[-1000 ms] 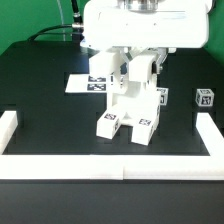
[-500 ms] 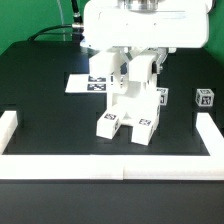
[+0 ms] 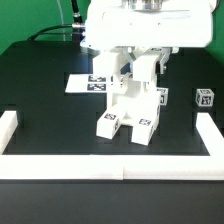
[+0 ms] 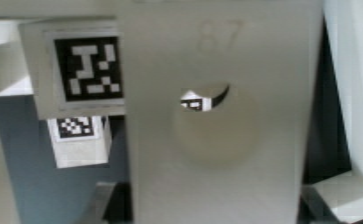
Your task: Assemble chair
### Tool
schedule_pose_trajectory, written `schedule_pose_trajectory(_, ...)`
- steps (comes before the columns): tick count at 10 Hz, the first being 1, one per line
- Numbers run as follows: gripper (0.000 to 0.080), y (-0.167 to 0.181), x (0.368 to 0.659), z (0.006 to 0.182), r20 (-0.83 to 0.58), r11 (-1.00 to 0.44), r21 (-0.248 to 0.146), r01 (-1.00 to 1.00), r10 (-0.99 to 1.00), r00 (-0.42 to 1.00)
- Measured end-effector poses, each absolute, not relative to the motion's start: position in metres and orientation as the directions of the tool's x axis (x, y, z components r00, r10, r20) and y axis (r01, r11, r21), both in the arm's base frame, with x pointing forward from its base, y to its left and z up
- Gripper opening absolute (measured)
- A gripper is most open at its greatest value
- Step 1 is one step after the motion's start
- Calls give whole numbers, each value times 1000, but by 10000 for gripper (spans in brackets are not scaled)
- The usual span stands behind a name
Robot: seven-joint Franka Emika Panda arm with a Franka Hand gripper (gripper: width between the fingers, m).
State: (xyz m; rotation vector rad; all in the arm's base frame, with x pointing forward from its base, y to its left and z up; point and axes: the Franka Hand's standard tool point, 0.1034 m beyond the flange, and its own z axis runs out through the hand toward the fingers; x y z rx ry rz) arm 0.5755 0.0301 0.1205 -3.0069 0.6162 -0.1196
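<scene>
The chair (image 3: 128,108) is plain white, with little square tags in black and white on its pieces. The bench (image 3: 40,100) is black. The low wall (image 3: 110,165) around it is white. The marker board (image 3: 80,84) is white with black-and-white squares. A small white block (image 3: 204,98) has a black-and-white tag too. The robot arm (image 3: 140,20) is shiny white. The background (image 3: 25,15) is green. Up close, a tag (image 4: 93,68) on the chair shows white blocky shapes on black.

White chair panel (image 4: 222,170), tags (image 4: 93,68) alongside
</scene>
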Motion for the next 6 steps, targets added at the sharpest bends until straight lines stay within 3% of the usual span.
schedule_pose_trajectory(6, 289, 34, 574, 113, 53, -919, -78, -387, -392, 919)
